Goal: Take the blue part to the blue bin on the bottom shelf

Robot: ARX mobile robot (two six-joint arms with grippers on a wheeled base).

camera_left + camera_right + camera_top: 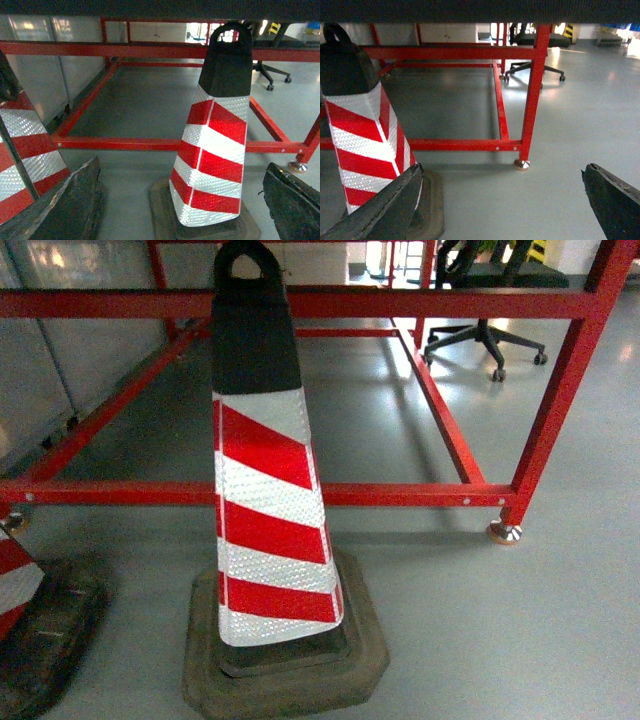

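Note:
The blue part, the blue bin and the bottom shelf are all out of view. The left wrist view shows my left gripper (183, 165) open, its two dark fingers (75, 200) spread wide with nothing between them, low over the grey floor. My right gripper (502, 169) is open too, its dark fingers (612, 200) far apart and empty above bare floor. Neither gripper appears in the head view.
A red-and-white striped traffic cone (265, 490) with a black top stands close in front on a dark base. A second cone (15, 580) is at the left edge. Behind them runs a low red steel frame (400, 495) with a metal foot (503, 532). An office chair (485, 335) stands far back.

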